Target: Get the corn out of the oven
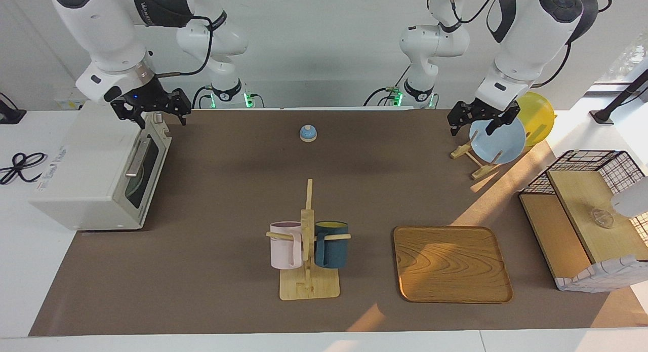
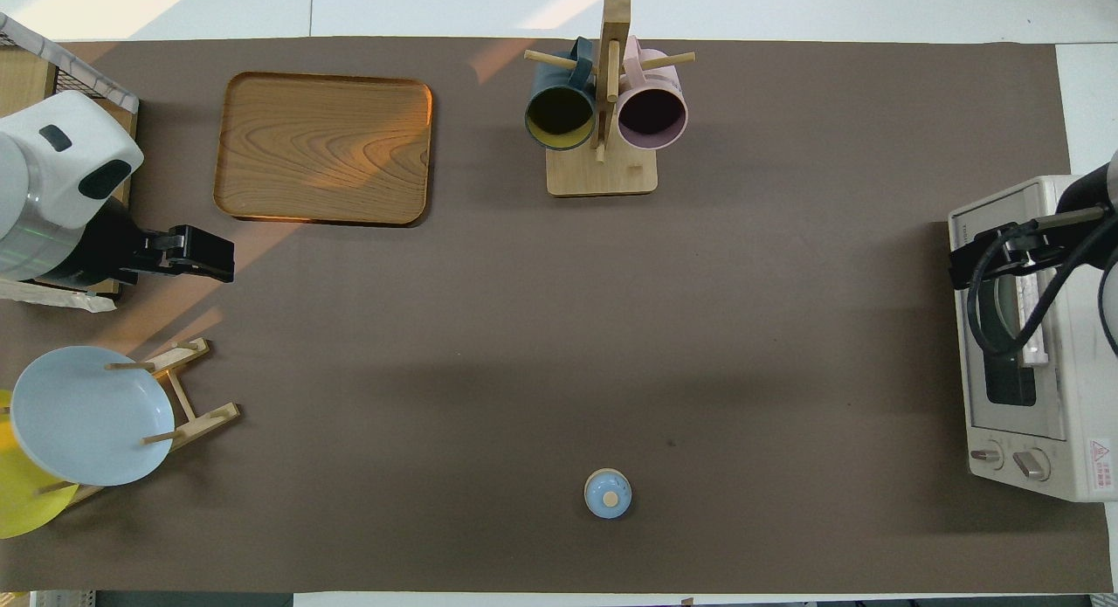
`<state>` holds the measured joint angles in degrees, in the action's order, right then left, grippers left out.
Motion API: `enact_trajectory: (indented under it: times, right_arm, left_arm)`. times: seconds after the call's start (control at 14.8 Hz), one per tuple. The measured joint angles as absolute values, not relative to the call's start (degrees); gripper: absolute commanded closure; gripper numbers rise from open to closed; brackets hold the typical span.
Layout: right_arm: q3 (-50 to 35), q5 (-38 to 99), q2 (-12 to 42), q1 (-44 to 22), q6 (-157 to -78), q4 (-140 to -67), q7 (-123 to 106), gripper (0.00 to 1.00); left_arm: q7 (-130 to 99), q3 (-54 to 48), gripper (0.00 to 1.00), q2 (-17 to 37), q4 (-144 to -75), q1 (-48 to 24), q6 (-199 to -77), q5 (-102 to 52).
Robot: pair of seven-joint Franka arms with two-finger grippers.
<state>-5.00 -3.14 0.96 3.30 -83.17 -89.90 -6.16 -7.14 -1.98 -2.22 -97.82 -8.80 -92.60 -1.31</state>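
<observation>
Facing view is showing the right pincer point(image 1: 152, 109) hanging over the top corner of the oven point(image 1: 96, 169), its fingers spread apart and gripping nothing. The oven is sitting at the right arm's end of the desk point(image 1: 228, 190), at the edge, its door point(image 1: 144, 167) closed with the bar handle untouched. The corn is not showing anywhere; presumably it is lying inside, though the window is revealing only a dim shape. The left pincer point(image 1: 481, 120) is waiting above the bare mat between the wooden tray and the plate rack, its fingers apart and empty. Nothing of the task is looking done: opening the door and removing the corn are remaining.
</observation>
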Motion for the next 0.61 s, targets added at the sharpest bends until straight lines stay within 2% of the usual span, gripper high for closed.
enact_trajectory:
  times: [0.54,0.61]
  right_arm:
    - [-4.50,-3.14,0.96,3.89,-83.10,-90.14,-6.13,0.00]
    - [-4.46,-3.14,0.95,4.62,-82.90,-90.32,-6.13,0.26]
  left_arm:
    - [-7.14,-1.99,0.00,-2.22,-97.82,-8.75,-92.60,-1.31]
    - [-7.14,-1.99,0.00,-2.22,-97.82,-8.75,-92.60,-1.31]
